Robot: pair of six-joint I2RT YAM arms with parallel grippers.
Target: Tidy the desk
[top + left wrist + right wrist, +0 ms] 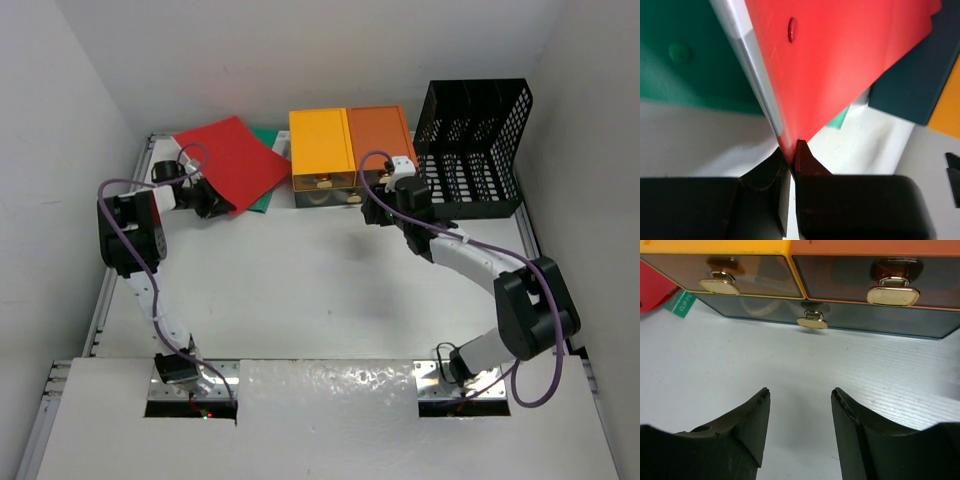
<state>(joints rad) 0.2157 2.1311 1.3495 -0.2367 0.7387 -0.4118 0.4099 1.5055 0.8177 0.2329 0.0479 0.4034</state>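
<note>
Both arms are extended toward the far side; left grip closed, right jaws apart.
The left arm [130,235] is raised along the left side, wrist turned rightward, and the left gripper [791,152] is pinched shut on the corner of a red folder [840,65]. The right arm [470,265] is stretched far-leftward; the right gripper [800,410] is set open, fingers low.

Middle of desk [300,290] open, wide passage. Far side crowded: red folder [235,160] on green folder [262,197] left, yellow-and-orange drawer box [320,145] centre, black mesh file rack [475,150] right. Bare strip between right gripper [800,392] and drawer fronts.
</note>
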